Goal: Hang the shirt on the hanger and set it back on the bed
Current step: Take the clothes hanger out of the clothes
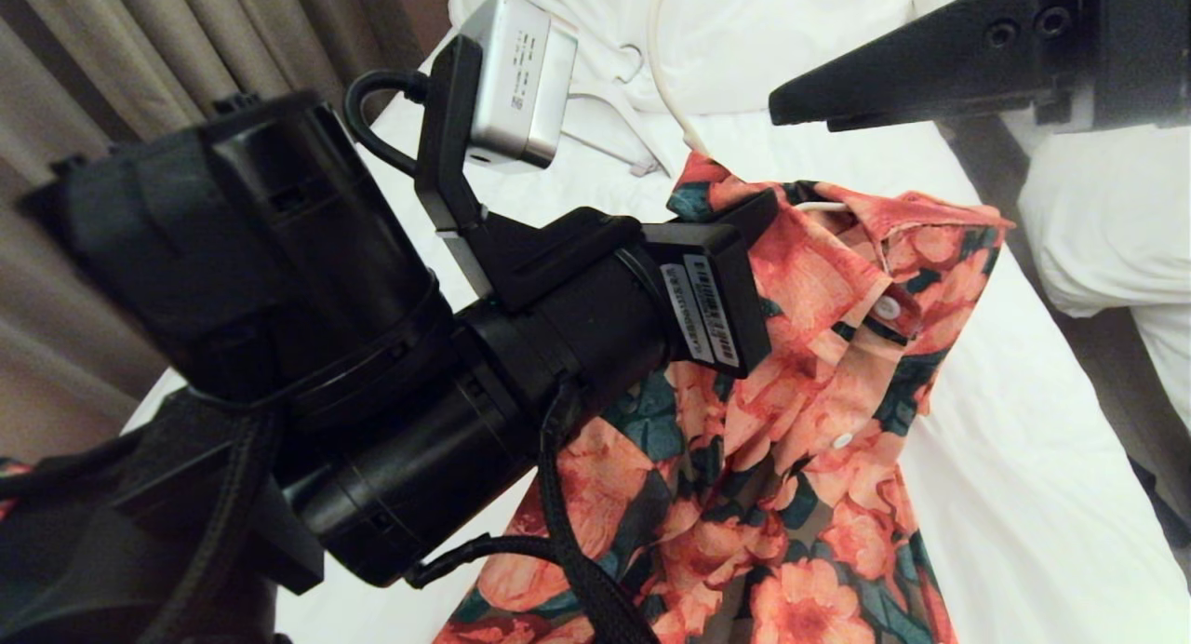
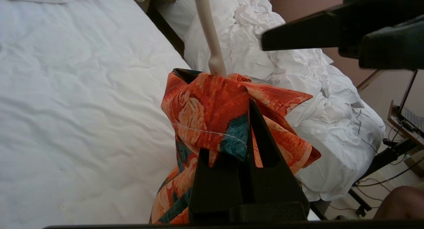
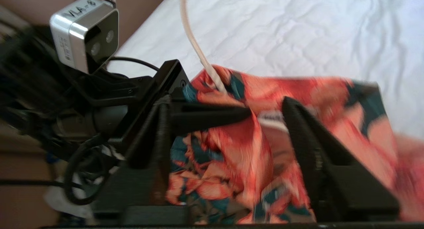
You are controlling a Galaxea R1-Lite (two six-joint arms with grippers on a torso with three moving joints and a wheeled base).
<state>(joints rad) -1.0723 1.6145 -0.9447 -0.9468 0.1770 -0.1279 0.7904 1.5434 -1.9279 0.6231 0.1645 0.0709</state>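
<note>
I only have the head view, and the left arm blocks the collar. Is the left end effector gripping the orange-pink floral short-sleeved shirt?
Observer: Yes. The left wrist view shows the left end effector shut on a fold of the floral shirt, just below the stem of the thin cream-white wire hanger.
Operator: And the right end effector?
Observer: The right wrist view shows the right end effector open, with nothing between its fingers.
</note>
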